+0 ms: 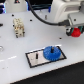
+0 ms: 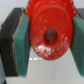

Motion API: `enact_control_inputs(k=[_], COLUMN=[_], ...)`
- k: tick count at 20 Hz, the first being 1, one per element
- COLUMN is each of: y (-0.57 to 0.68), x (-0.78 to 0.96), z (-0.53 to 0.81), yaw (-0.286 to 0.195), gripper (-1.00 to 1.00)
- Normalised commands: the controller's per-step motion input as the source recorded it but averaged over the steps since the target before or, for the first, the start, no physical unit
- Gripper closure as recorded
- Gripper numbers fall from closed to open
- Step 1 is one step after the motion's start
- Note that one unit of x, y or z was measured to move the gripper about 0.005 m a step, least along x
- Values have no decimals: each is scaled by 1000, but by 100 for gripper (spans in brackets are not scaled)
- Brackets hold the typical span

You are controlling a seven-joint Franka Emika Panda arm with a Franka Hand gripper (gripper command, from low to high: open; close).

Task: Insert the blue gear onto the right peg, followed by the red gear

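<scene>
While the blue gear sits on the plate, the gripper clamps the toothed red gear between its fingers.

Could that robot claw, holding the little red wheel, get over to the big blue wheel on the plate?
Probably yes. The gripper is shut on the red gear, up to the exterior view's right of the blue gear, which already sits on the plate. Nothing visible stands between them.

Bare table beside white plate
</scene>
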Motion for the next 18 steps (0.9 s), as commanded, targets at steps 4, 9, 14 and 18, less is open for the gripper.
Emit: enact_control_inputs(k=[4, 9, 14, 18], y=[-309, -443, -460, -412], x=[452, 509, 515, 509], z=[535, 490, 380, 257], yaw=[0, 0, 0, 0], gripper=[100, 100, 100, 100])
